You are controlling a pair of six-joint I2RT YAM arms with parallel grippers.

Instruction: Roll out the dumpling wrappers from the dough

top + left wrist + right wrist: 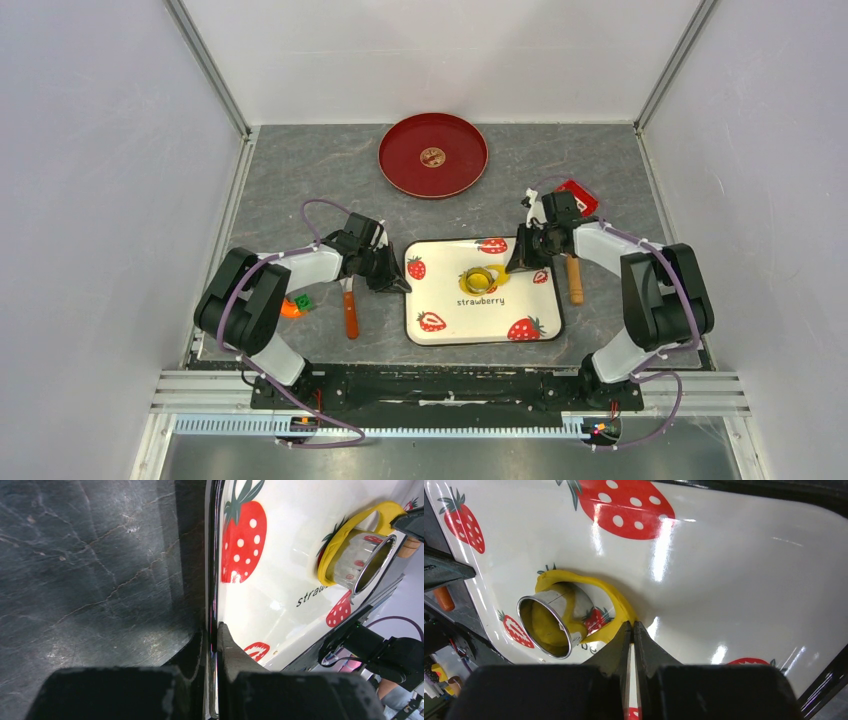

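Observation:
A white strawberry tray (pixel 440 292) lies between my arms. On it a metal ring cutter (pixel 479 279) stands in a ragged ring of yellow dough (pixel 497 273). In the right wrist view the cutter (pixel 551 625) has yellow dough inside it. My right gripper (pixel 517 265) is shut on the outer edge of the dough ring (pixel 616 602). My left gripper (pixel 400 283) is shut on the tray's left rim (pixel 214 605), and that view shows the cutter (pixel 362 560) further in. A small round printed logo is in the middle of the red plate (pixel 400 160) at the back.
A wooden rolling pin (pixel 574 278) lies right of the tray under my right arm. An orange-handled tool (pixel 350 312) lies left of the tray. Small orange and green pieces (pixel 296 305) sit by my left arm. A red object (pixel 580 195) lies behind my right gripper.

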